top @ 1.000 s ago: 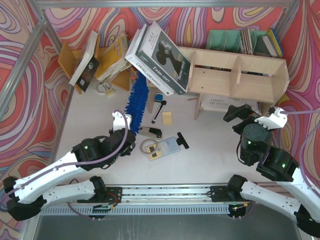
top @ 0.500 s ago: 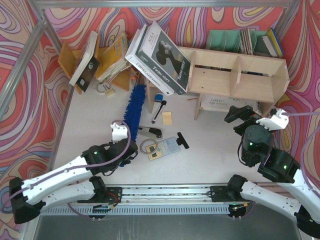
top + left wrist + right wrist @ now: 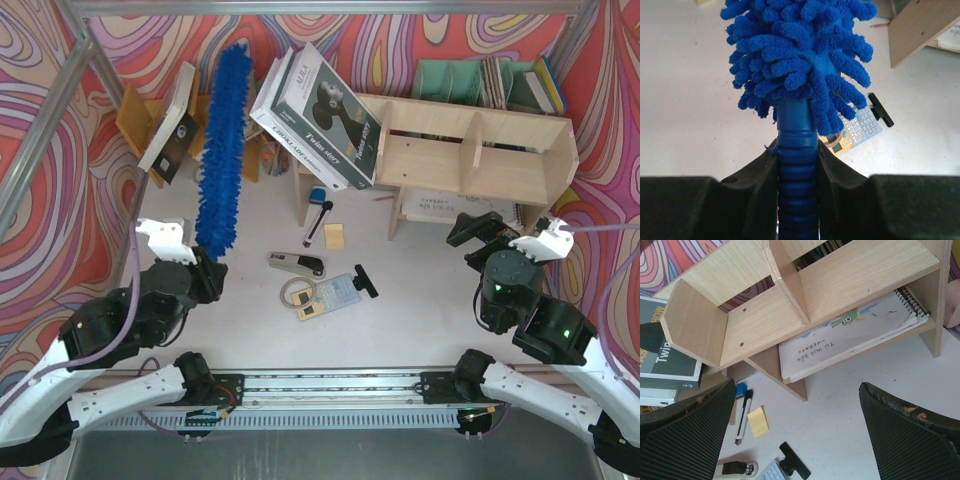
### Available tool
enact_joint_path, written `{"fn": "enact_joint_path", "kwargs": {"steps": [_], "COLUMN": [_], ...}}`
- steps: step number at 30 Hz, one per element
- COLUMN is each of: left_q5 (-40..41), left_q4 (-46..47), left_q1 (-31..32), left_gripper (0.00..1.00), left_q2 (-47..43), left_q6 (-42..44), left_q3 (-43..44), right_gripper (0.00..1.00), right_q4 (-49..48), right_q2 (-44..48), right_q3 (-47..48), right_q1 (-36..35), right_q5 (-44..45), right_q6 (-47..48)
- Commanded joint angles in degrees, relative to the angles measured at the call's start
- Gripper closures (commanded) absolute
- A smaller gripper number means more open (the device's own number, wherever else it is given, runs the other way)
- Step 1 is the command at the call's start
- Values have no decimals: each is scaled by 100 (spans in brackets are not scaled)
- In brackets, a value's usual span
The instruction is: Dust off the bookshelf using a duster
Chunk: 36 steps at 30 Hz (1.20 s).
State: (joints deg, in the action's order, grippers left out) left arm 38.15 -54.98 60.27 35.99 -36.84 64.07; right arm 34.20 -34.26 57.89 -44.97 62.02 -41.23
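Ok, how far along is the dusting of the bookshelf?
Pickup looks done: the left gripper is shut on the duster, held clear of the table. In hand: getting it across, since its head is far left of the bookshelf. Left: all the wiping. The right gripper hangs open beside the bookshelf.

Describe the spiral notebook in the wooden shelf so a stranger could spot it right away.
Find the pale plywood bookshelf at the right. On its bottom tier lies the spiral notebook, flat, white cover with a small green drawing. Unlike the thick books beside the shelf's left end, it is thin with black wire binding along one edge.
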Motion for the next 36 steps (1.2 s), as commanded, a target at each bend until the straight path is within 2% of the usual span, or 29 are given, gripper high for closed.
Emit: {"fn": "enact_joint_path", "kwargs": {"steps": [1, 5, 8, 12, 15, 21, 23, 26, 31, 36], "left_q5": [213, 648, 724, -85, -557, -1867, -2270, -2775, -3371, -3720], "left_q4": [266, 367, 774, 2110, 2558, 2655, 2760, 3044, 3494, 3951], "left_q1": [-7, -7, -7, -7, -7, -7, -7, -2, -7, 23], "left_gripper": [100, 100, 100, 100, 100, 100, 100, 100, 100, 100], "left_q2": [56, -12, -240, -876, -967, -56, 326, 830, 1558, 2059], "left_q6": [765, 1044, 1504, 2548, 2960, 3226, 3238, 3192, 3077, 2845], "left_q3": [335, 607, 718, 439, 493, 934, 1059, 1169, 1305, 1218], "right_gripper": [1, 1, 1, 1, 1, 1, 1, 1, 1, 1], "right_q4": [6, 50, 54, 48, 37, -19, -331, -1117, -1837, -2422], "right_q2": [-64, -51, -1, 0, -18, 47, 189, 438, 516, 500], "right_q3": [35, 75, 50, 71, 152, 352, 342, 209, 168, -7], "right_q1": [7, 6, 6, 6, 6, 6, 6, 8, 11, 11], "right_q5": [33, 29, 37, 54, 44, -154, -339, -931, -2116, -2854], "right_q6": [-49, -51, -69, -55, -21, -103, 175, 764, 1375, 1482]}}
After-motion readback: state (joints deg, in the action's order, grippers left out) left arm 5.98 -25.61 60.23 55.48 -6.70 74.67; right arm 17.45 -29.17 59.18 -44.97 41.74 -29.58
